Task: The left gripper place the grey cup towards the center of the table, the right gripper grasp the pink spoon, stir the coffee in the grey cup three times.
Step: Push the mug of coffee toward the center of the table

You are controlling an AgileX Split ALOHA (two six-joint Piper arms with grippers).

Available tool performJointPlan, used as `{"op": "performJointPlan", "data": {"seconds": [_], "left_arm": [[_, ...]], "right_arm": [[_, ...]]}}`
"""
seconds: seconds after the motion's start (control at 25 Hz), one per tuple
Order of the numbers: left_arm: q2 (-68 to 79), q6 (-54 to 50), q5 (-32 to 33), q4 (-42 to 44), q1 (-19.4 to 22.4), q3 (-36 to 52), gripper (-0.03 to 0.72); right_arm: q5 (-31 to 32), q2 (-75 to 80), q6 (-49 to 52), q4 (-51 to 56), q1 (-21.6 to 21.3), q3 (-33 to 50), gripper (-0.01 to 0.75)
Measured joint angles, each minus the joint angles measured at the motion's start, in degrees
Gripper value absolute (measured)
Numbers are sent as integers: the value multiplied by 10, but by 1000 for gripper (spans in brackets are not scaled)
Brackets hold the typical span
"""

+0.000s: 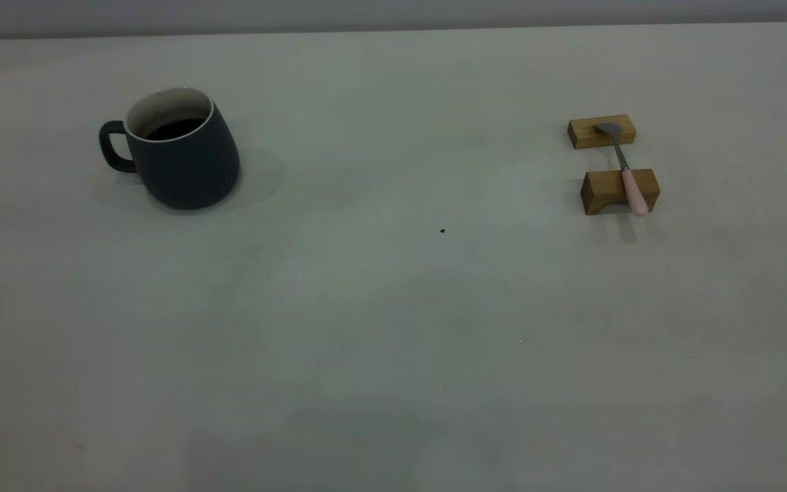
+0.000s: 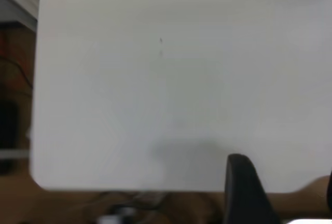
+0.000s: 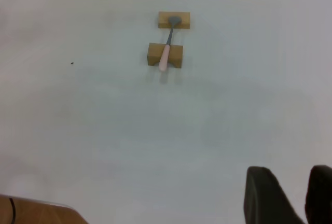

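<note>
Right now you are starting from nothing: grey cup (image 1: 182, 154) sitting far left, handle outward. Left gripper (image 2: 280, 193) looks parted and empty; approach the body squarely, keeping the coffee (image 1: 175, 128) level.

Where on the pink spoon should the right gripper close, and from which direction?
Probably on the pink handle of the pink spoon, coming from above. It bridges two wooden blocks, bowl on the far one, the handle's end overhanging the near one, so fingers can straddle it.

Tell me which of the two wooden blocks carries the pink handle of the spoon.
The nearer, taller wooden block with the notch underneath carries the handle of the pink spoon; the flatter far block holds its bowl.
</note>
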Motion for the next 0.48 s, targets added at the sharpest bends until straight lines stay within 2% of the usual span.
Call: {"op": "performJointPlan", "data": {"seconds": [0.16, 0.28, 0.48], "left_arm": [[165, 126, -63, 0, 0, -66, 584], [283, 207, -86, -6, 0, -121, 666], [464, 314, -99, -6, 0, -202, 675]], "right_arm": [[0, 0, 0, 0, 0, 0, 240], [0, 0, 0, 0, 0, 0, 240], [0, 0, 0, 0, 0, 0, 240]]}}
